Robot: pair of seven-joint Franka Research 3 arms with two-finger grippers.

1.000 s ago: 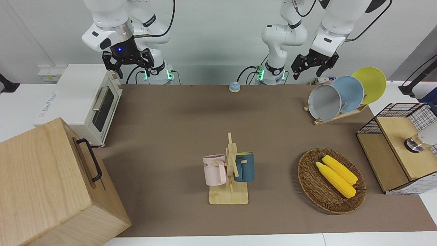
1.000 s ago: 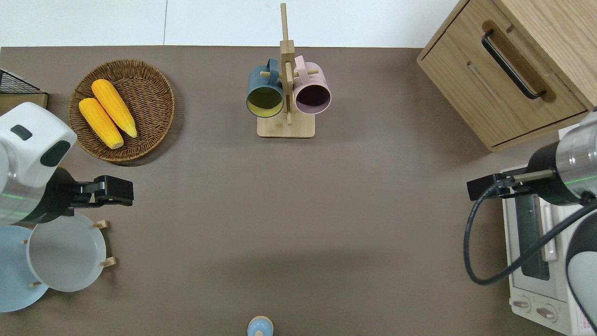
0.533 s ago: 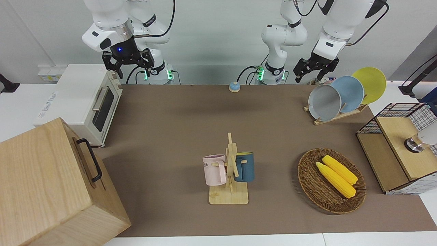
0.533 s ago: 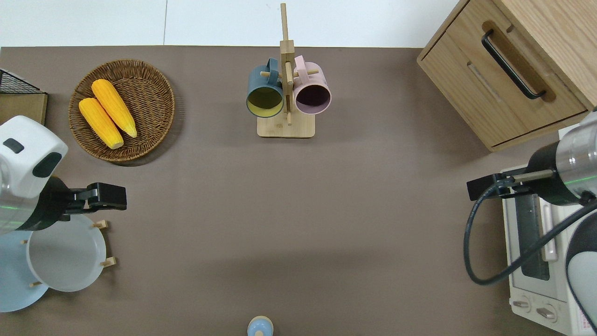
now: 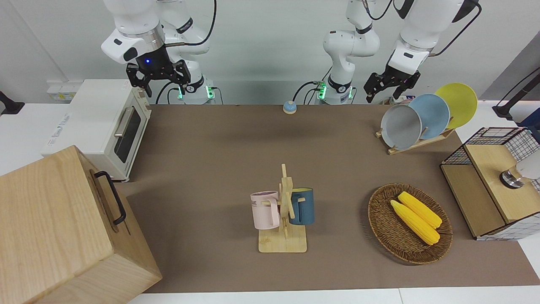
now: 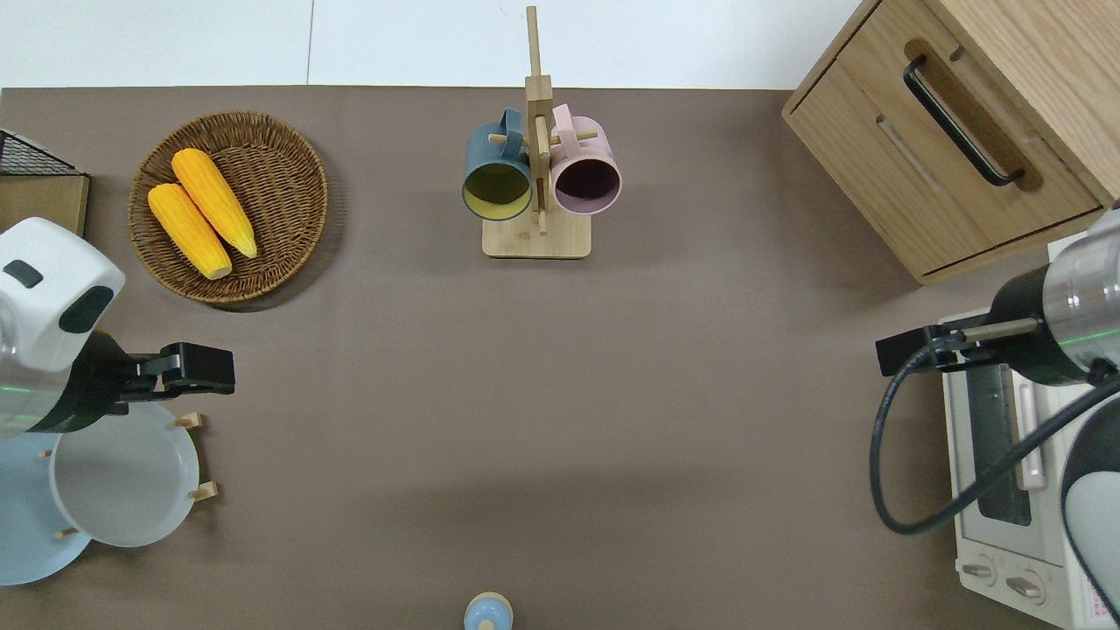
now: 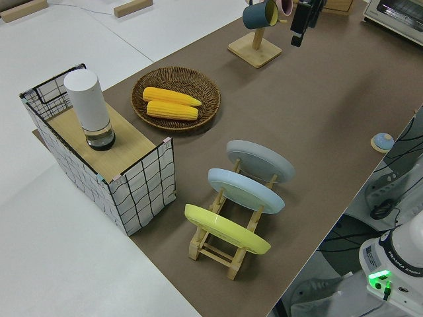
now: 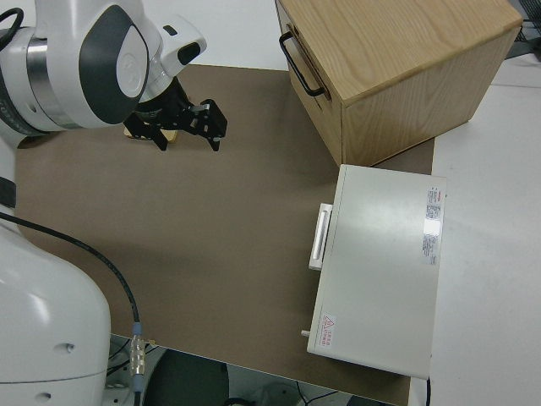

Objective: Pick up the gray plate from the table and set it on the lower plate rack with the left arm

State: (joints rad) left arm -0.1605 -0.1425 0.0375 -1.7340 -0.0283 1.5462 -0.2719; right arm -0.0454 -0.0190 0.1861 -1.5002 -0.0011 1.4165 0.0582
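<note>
The left gripper (image 5: 386,89) is clear of the gray plate (image 5: 401,126), jaws spread; plate slotted in the rack (image 5: 415,144).

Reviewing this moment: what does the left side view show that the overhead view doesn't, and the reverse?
Of the two, only the left side view shows the yellow plate in the lower plate rack and the white cylinder on the wire-walled box. Of the two, only the overhead view shows the wooden cabinet's handle. Both show the gray plate racked, the corn basket and the mug stand.
</note>
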